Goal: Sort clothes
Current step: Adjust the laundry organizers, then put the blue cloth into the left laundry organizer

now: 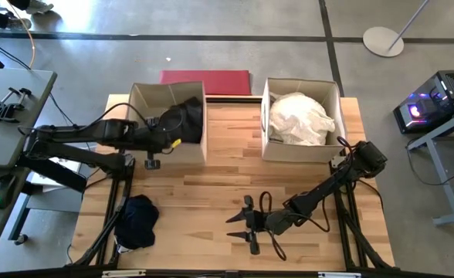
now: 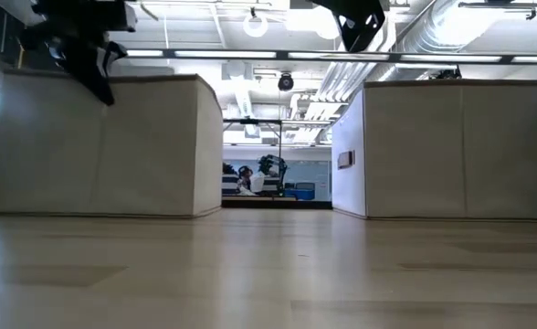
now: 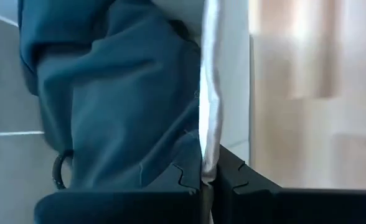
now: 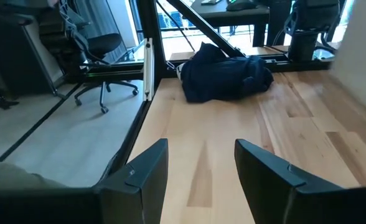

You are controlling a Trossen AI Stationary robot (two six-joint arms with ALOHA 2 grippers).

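Note:
My left gripper (image 1: 173,133) reaches over the left cardboard box (image 1: 146,100) and is shut on the box's rim, beside a dark navy garment (image 1: 185,116) that lies in the box's right half; it also shows in the left wrist view (image 3: 114,93). My right gripper (image 1: 237,221) is open and empty low over the table's near middle. A second dark navy garment (image 1: 137,221) lies bunched on the table at the near left, and it also shows in the right wrist view (image 4: 226,78). White garments (image 1: 300,118) fill the right box (image 1: 339,93). My left gripper holds the box wall by its pale edge, which runs down to its fingers (image 3: 183,182). The exact place of contact is hidden by the cloth and the fingers. The garment bunches ahead of the gripper, over the box's inside, beside the pale edge of the box wall (image 3: 209,112).
The two beige boxes stand side by side at the table's far edge, a gap between them (image 2: 278,183). A flat dark-red rectangle (image 1: 205,78) lies behind the left box. Bare wood (image 1: 211,185) lies in front of the boxes.

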